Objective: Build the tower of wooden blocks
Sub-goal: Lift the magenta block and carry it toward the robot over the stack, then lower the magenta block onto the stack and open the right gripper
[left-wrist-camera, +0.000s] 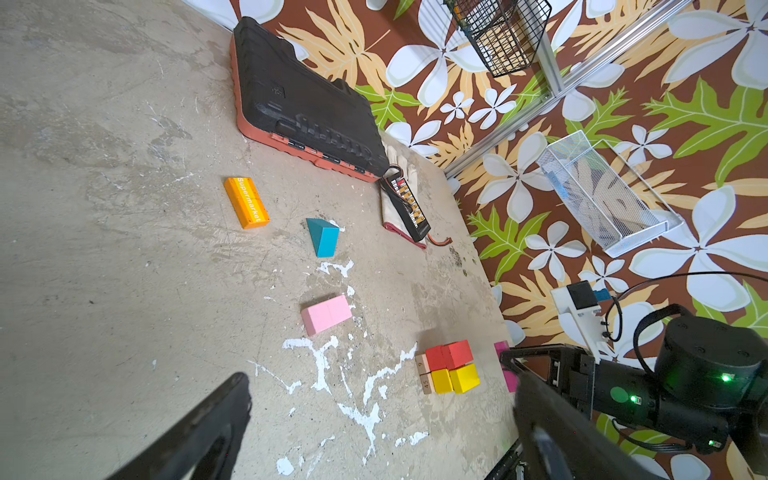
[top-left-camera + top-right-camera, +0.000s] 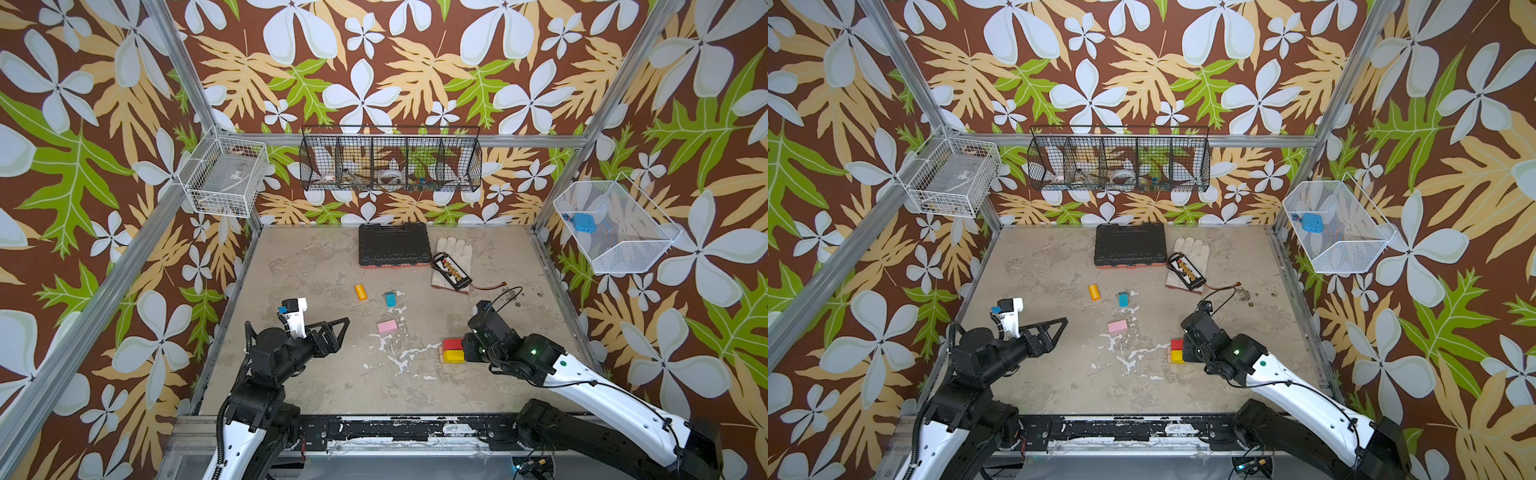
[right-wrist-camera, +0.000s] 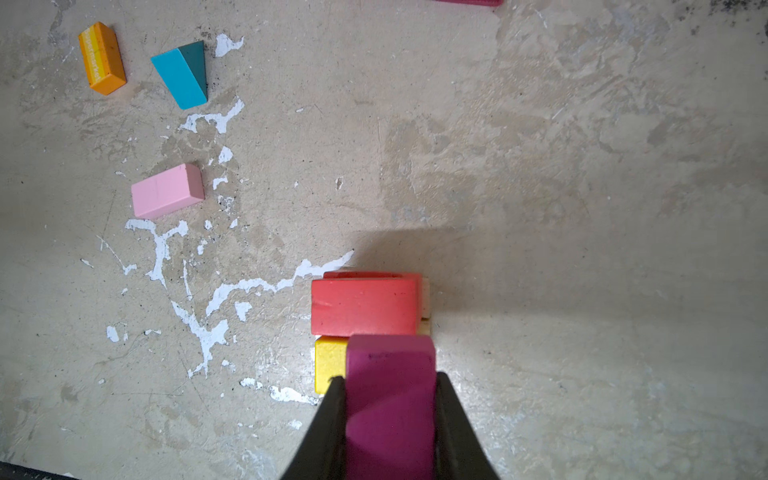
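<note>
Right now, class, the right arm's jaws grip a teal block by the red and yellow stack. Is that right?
No. The right arm's jaws grip a magenta block, not teal, as the right wrist view shows; the teal block lies loose on the table. The rest stands.

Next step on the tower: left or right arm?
Right. The right gripper is shut on the magenta block, right at the red and yellow stack. The left gripper is open and empty, off to the left of the loose pink block.
</note>
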You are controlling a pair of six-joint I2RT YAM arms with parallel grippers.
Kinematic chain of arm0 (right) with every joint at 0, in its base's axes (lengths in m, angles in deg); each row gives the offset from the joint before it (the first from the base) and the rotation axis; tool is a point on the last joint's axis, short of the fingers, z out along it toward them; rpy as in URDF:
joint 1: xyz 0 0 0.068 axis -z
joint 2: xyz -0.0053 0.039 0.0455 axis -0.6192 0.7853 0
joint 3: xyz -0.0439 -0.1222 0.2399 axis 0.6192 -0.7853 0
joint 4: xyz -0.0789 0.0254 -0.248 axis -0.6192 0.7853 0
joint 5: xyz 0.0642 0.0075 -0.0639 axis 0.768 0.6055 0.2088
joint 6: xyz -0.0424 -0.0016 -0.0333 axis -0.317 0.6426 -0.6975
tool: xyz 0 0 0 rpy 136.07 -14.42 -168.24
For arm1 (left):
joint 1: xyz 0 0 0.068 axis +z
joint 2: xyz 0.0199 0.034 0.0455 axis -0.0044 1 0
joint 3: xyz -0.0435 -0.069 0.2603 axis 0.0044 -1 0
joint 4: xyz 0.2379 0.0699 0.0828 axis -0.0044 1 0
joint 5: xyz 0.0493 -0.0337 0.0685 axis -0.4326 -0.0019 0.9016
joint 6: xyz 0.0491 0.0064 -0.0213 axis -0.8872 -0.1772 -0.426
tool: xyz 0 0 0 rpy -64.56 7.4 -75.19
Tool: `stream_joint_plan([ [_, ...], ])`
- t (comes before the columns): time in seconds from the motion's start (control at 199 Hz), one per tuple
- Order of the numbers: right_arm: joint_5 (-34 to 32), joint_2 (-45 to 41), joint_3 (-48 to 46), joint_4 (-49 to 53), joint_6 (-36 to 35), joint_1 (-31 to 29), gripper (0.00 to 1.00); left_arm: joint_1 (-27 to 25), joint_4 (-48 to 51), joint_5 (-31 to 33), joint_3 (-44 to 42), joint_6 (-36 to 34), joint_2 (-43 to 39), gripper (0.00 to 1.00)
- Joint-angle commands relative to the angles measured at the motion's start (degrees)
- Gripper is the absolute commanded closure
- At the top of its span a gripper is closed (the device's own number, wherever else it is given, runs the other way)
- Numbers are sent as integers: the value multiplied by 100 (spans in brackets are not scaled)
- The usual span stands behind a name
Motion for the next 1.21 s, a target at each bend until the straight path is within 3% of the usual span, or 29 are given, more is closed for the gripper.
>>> stream_joint_plan([
  [0.0, -141, 20, -3, -31, 77, -50, 80, -8, -63, 26, 19, 7, -14, 0],
  [0.854, -286, 1095, -114, -740, -51, -111, 75, -1, -58, 43, 14, 28, -63, 0],
  [1.201, -409, 1209, -149, -810, -16, -112, 67, -8, -63, 43, 10, 43, -67, 0],
])
